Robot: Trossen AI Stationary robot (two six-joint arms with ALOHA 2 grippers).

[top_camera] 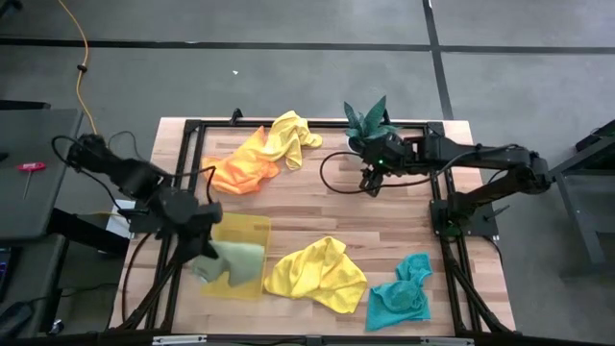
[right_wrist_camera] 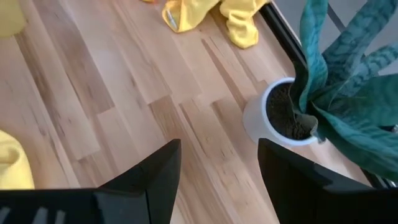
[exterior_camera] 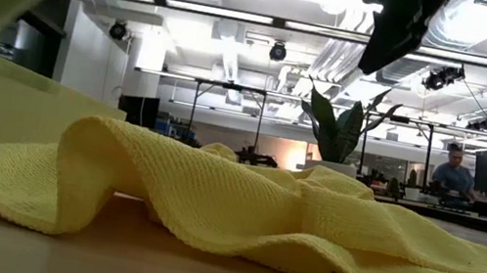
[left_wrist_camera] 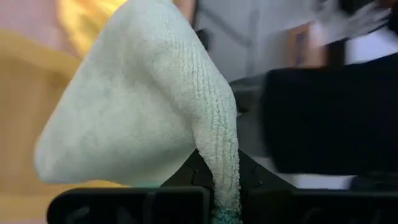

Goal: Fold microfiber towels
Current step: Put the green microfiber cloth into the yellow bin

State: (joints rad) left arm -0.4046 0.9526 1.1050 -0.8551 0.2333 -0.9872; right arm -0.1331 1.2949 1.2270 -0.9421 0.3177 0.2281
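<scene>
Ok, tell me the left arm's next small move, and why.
Probably lift the olive-green towel clear of the yellow tray toward bare table. The left tool is shut on it; it hangs bunched over the tray, leaving no flat room to fold.

Measured from the translucent yellow tray (top_camera: 252,231): the olive-green towel (top_camera: 233,259) is bunched over it, a crumpled yellow towel (top_camera: 317,274) lies just beside, the teal towel (top_camera: 402,296) beyond; the orange towel (top_camera: 238,171) and second yellow towel (top_camera: 290,137) touch, farther back.
</scene>
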